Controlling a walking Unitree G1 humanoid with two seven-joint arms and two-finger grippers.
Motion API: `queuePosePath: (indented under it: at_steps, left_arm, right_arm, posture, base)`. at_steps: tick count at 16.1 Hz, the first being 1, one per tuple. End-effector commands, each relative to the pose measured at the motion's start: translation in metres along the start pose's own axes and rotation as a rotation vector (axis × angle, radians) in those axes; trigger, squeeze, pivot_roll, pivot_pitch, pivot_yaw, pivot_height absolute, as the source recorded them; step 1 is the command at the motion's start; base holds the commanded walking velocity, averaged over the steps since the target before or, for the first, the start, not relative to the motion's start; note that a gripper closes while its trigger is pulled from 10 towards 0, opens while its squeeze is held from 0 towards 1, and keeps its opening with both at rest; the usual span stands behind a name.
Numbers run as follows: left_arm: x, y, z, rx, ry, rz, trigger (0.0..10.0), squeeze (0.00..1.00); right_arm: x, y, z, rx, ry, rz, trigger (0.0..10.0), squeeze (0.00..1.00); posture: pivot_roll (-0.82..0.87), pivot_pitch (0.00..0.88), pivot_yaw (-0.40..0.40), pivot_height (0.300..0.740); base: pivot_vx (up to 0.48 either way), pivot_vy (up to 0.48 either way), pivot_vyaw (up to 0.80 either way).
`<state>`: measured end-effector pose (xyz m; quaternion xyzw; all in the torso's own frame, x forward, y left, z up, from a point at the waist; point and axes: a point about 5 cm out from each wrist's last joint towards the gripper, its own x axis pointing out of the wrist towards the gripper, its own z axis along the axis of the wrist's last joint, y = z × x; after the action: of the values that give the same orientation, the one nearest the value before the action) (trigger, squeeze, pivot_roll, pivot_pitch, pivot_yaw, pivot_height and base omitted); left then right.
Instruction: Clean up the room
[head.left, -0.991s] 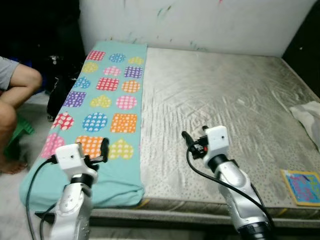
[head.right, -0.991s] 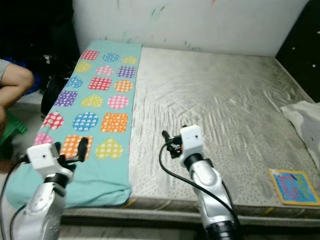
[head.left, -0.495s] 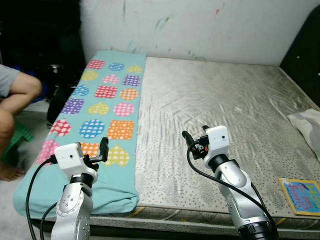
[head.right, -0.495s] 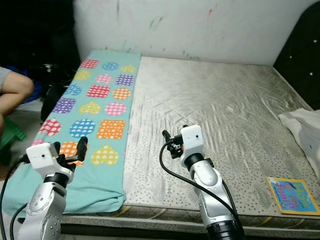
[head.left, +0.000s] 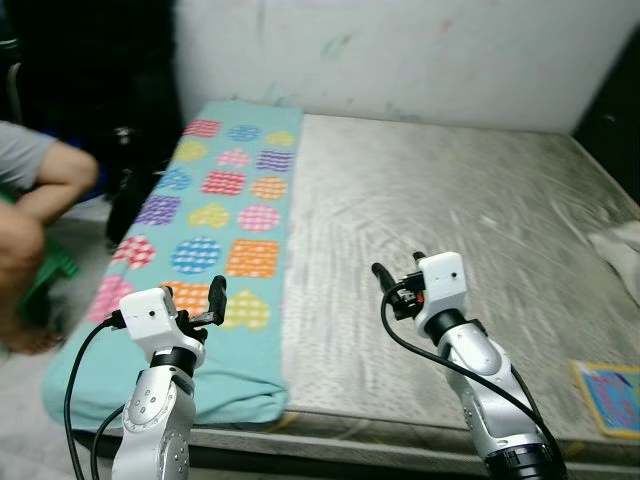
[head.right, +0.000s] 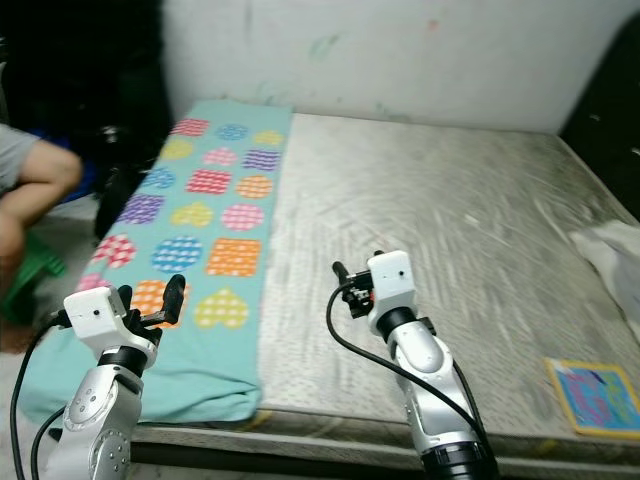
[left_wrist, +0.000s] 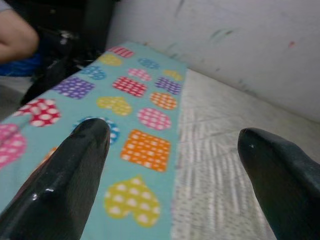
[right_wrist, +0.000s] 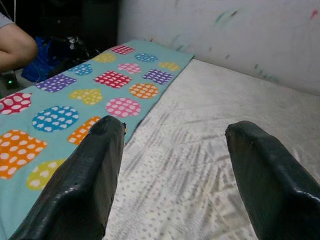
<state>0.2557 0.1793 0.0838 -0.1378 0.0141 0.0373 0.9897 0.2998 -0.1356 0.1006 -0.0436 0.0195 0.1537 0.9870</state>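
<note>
Both grippers hang spread wide, holding nothing: the left gripper (head.left: 215, 300) over the teal patterned blanket (head.left: 225, 215), the right gripper (head.left: 395, 285) over the bare grey mattress (head.left: 470, 210). Far right of it lie a colourful book (head.left: 612, 395), its writing unreadable, and white cloth (head.left: 620, 245). A person's leg (head.left: 45, 185) shows left of the left gripper.

Lighting is even and moderately bright over the grey quilted mattress (head.left: 450, 210) and the turquoise blanket printed with coloured dotted hearts, circles and squares (head.left: 225, 205), with no hard shadows or glare on either, while the upper left corner beside the scuffed white wall (head.left: 420, 50) falls into near-black shade. Both head views are softened by motion blur, strongest at the left edge over the seated person's bent leg (head.left: 45, 185) and at the right edge over the small blue picture book (head.right: 592, 392). In both wrist views the glossy black fingers (left_wrist: 70, 175) are large, out of focus and carry faint highlights, and the mattress weave streaks near them.
</note>
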Motion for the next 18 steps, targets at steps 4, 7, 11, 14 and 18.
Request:
queuePosePath:
  at_steps: [4,7,11,14,18]
  left_arm:
    - [-0.0001,0.0033,-0.0002,0.007,0.011,0.010,10.0,0.00]
    - [0.0001,0.0038,0.0000,0.004,0.010,0.015,10.0,0.00]
    - [0.0004,0.0042,0.0005,0.003,0.010,0.019,10.0,0.00]
    - [0.0009,0.0041,0.0005,0.003,0.010,0.017,10.0,0.00]
    - [0.0014,0.0019,0.0030,-0.001,-0.009,-0.009,10.0,0.00]
  right_arm:
    - [0.0023,0.0033,0.0022,0.000,-0.008,0.018,10.0,0.00]
    - [0.0024,0.0039,0.0017,0.007,-0.006,0.025,10.0,0.00]
    - [0.0025,0.0042,0.0013,0.013,-0.002,0.026,10.0,0.00]
    - [0.0029,0.0043,0.0012,0.016,0.000,0.028,10.0,0.00]
    - [0.0033,0.0048,0.0010,0.021,0.003,0.030,10.0,0.00]
  posture:
    - [-0.12,0.000,-0.048,0.740]
    - [-0.12,0.000,-0.050,0.740]
    - [-0.12,0.000,-0.051,0.740]
    - [-0.12,0.000,-0.049,0.740]
    - [-0.12,0.000,-0.049,0.740]
  base:
    - [0.000,0.480,0.00]
    - [0.000,0.480,0.00]
    - [0.000,0.480,0.00]
    - [0.000,0.480,0.00]
    - [0.000,0.000,0.00]
